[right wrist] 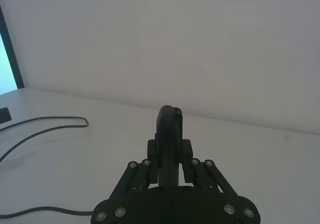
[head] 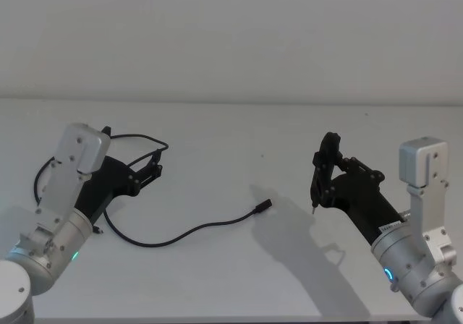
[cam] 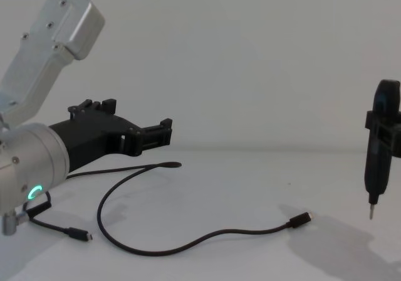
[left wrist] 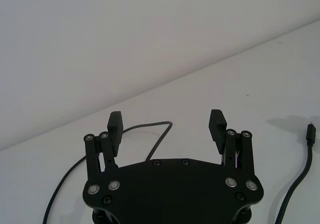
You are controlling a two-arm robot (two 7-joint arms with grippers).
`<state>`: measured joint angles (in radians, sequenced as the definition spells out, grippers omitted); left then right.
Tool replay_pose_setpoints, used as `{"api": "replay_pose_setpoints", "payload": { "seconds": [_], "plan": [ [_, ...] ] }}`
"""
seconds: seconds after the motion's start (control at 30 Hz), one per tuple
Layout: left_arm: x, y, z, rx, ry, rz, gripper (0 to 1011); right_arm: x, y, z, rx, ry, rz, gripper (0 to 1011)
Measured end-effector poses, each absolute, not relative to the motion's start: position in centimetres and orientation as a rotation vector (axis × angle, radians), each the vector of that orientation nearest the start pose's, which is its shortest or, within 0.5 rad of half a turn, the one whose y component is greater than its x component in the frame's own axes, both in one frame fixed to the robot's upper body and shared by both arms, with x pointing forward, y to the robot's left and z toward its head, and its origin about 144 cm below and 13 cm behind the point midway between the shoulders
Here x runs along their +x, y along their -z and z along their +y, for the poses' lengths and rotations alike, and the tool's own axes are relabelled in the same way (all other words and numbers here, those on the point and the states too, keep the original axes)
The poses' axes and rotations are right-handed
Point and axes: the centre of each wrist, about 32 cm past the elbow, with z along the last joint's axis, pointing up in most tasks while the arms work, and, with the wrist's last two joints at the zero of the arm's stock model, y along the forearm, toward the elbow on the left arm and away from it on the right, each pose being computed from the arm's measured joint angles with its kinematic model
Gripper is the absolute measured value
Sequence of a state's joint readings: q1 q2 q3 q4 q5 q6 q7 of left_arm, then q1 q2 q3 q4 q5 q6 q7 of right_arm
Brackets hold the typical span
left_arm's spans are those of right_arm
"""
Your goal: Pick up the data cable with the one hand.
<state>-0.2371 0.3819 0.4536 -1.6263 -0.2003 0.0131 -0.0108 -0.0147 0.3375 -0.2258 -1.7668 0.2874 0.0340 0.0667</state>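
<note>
- your left gripper [head: 157,163], the black angular two-fingered one on the thick silver wrist, hangs over the left of the white desk [head: 239,288] with its jaws spread and empty.
- the long thin black data cable [head: 189,231] lies slack on the desk, one loop just beyond those jaws, one metal-tipped plug [head: 265,206] near the middle.
- your right gripper [head: 327,168] sits well apart on the right, jaws pinching a narrow black metal-tipped tool [head: 316,192].
- my read: the cable isn't grasped yet, so lowering, closing and lifting are all left to do.
</note>
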Motion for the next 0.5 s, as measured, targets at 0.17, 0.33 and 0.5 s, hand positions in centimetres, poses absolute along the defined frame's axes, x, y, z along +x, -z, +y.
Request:
{"api": "replay_pose_setpoints", "payload": {
  "seconds": [0.17, 0.33, 0.5],
  "plan": [
    [49.20, -120.45, 19.85, 0.060, -1.124, -0.268, 1001, 44.33, -118.87, -23.71, 0.026, 1.230, -0.075, 275],
    [49.20, -120.44, 19.84, 0.060, -1.124, -0.268, 1001, 44.33, -118.87, -23.71, 0.026, 1.230, -0.075, 274],
    [49.20, -120.44, 19.84, 0.061, -1.124, -0.268, 1000, 44.33, -118.87, -23.71, 0.026, 1.230, -0.075, 274]
  ]
}}
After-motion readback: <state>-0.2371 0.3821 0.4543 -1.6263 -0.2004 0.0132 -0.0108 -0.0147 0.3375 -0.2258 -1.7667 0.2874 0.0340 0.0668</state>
